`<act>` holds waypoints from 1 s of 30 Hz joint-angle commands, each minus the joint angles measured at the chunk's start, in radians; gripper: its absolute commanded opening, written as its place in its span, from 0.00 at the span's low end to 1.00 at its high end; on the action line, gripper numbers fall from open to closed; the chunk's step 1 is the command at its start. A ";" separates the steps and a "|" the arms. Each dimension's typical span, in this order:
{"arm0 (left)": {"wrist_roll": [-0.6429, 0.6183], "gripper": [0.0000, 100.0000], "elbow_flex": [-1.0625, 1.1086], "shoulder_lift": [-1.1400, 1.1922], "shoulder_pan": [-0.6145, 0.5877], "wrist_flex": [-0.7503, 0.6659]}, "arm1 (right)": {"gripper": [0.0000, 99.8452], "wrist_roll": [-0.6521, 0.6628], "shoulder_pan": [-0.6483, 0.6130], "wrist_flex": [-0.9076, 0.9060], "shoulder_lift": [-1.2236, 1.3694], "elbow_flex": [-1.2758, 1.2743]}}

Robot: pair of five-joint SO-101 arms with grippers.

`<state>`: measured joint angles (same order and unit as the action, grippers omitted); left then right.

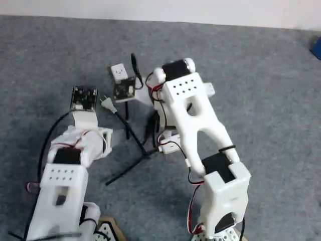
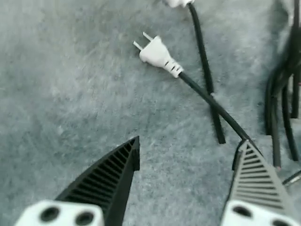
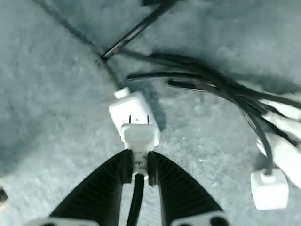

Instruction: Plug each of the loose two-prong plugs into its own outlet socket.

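Observation:
A loose white two-prong plug (image 2: pixel 157 52) lies flat on the grey carpet, and its black cable (image 2: pixel 211 101) trails away from it. My left gripper (image 2: pixel 190 143) hangs open above the carpet a short way from that plug, with nothing between its fingers. In the high view the same plug (image 1: pixel 107 104) lies just beside the left arm's wrist. My right gripper (image 3: pixel 138 160) is shut on a second white plug (image 3: pixel 139 135). That plug's prongs meet the face of a white outlet socket (image 3: pixel 130 109), which also shows near the middle of the high view (image 1: pixel 119 73).
Several black cables (image 3: pixel 211 84) cross the carpet beside the right gripper. They lead to other white blocks (image 3: pixel 269 189). More cable runs between the two arms (image 1: pixel 133 140). The carpet is open to the far left and right.

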<state>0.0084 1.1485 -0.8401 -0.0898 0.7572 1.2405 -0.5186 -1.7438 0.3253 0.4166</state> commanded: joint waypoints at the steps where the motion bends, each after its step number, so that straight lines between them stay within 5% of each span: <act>1: -0.020 0.33 -0.084 0.082 -0.019 -0.023 | 0.01 0.095 0.016 -0.022 -0.096 -0.036; 30: -0.020 0.33 -0.099 0.111 -0.018 -0.023 | 0.01 0.138 0.019 0.140 -0.053 -0.196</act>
<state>-0.0038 1.0902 -0.7311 -0.1005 0.7572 1.3663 -0.5155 -1.6349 0.2670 0.2156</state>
